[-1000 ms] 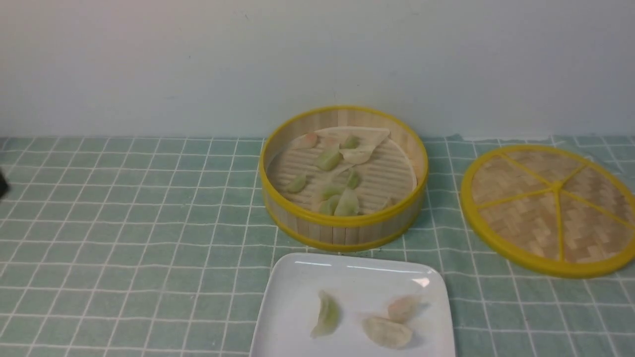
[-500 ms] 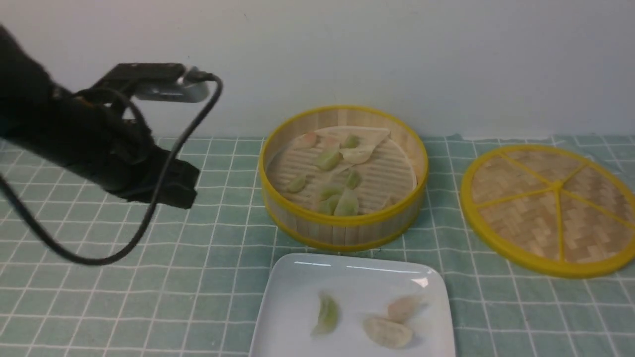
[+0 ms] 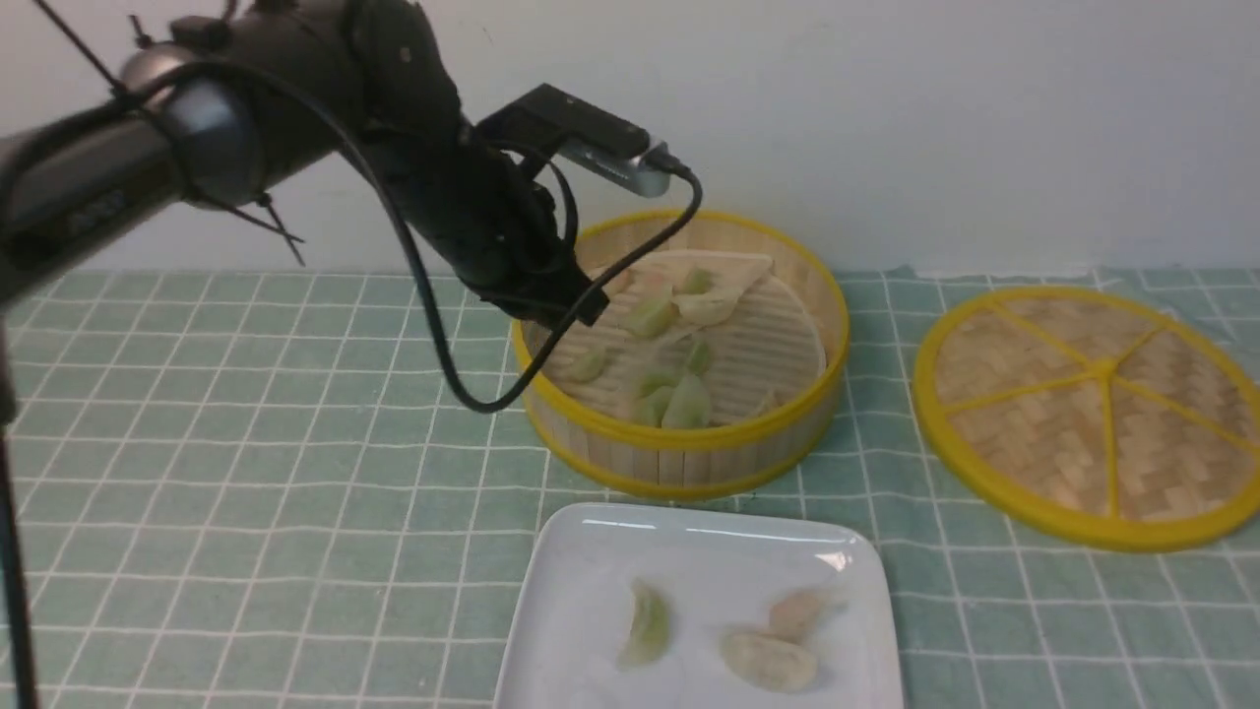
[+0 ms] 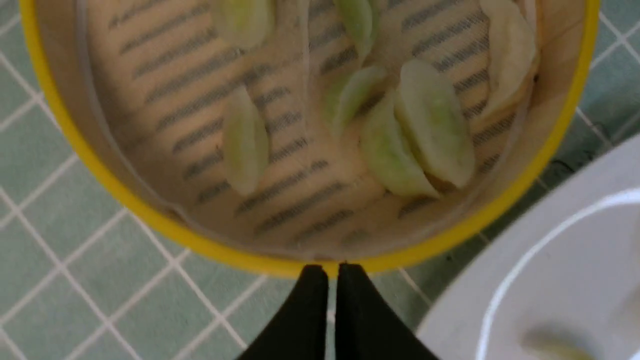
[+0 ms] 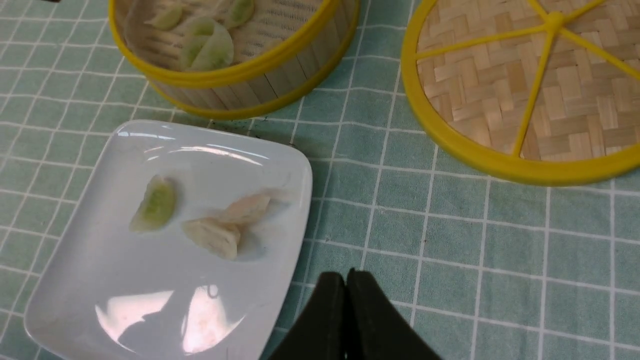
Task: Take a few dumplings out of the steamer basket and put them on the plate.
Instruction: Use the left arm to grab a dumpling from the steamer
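Observation:
The steamer basket (image 3: pixel 679 438) stands mid-table with several pale green dumplings (image 3: pixel 652 317) on its papered floor. Just in front lies the white plate (image 3: pixel 709 551) with three dumplings: a green one (image 3: pixel 650 625) and two pinkish ones (image 3: pixel 770 658). My left gripper (image 3: pixel 581 307) hangs over the basket's left rim. In the left wrist view this gripper (image 4: pixel 332 271) has its jaws a thin slit apart, empty, above the yellow rim (image 4: pixel 150 220). My right gripper (image 5: pixel 346 277) is shut and empty over the cloth beside the plate (image 5: pixel 150 280); the front view does not show it.
The flat woven lid (image 3: pixel 1093 414) with a yellow rim lies to the right of the basket. A green checked cloth (image 3: pixel 246 492) covers the table. The left arm's cable (image 3: pixel 433 325) loops down beside the basket. A pale wall stands behind.
My left arm has swung in from the far left and lowered to the basket's left rim. Its jaws have parted slightly. Dumplings, plate and lid have not moved.

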Controlling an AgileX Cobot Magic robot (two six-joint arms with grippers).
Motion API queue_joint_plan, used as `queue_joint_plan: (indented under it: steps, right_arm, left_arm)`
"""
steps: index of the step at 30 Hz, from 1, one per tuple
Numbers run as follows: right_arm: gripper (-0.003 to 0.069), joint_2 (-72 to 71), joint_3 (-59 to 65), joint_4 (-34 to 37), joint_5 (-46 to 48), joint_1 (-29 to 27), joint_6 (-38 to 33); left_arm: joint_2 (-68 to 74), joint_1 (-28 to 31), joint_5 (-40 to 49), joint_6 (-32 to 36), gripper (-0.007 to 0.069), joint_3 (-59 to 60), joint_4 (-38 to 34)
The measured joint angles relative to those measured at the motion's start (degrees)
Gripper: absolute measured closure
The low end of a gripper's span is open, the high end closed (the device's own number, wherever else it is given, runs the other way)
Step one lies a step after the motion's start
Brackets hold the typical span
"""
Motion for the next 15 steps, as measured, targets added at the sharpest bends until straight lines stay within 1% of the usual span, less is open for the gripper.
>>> queue_joint_plan:
  steps: [1, 4, 5, 6, 9, 11, 13, 14, 15]
  right_arm:
    - [0.0672, 0.00, 0.00, 0.00, 0.00, 0.00, 0.38]
    - [0.0672, 0.00, 0.00, 0.00, 0.00, 0.00, 0.81]
    - [0.0672, 0.00, 0.00, 0.00, 0.00, 0.00, 0.81]
    - [0.0672, 0.00, 0.00, 0.00, 0.00, 0.00, 0.87]
    - [0.0672, 0.00, 0.00, 0.00, 0.00, 0.00, 0.94]
    - [0.0672, 0.00, 0.00, 0.00, 0.00, 0.00, 1.00]
    - [0.0672, 0.00, 0.00, 0.00, 0.00, 0.00, 1.00]
    - [0.0672, 0.00, 0.00, 0.00, 0.00, 0.00, 1.00]
    - [0.0672, 0.00, 0.00, 0.00, 0.12, 0.00, 1.00]
  left_arm:
    - [2.65, -0.26, -2.63, 0.20, 0.0521, -1.40, 0.14]
    - [5.91, -0.52, -6.45, 0.34, 0.0386, -2.46, 0.19]
    - [6.10, -0.52, -6.66, 0.33, 0.0386, -2.51, 0.19]
    - [7.66, -0.58, -8.09, 0.39, 0.0309, -2.56, 0.21]
    - [10.03, -0.81, -10.35, 0.46, 0.0196, -2.56, 0.33]
    - [11.32, -0.94, -11.30, 0.51, 0.0158, -2.56, 0.35]
    - [12.68, -1.20, -11.54, 0.51, 0.0148, -2.56, 0.68]
    - [12.79, -1.20, -11.54, 0.51, 0.0149, -2.56, 0.66]
    - [13.62, -1.33, -11.54, -0.39, 0.0177, -2.56, 1.46]
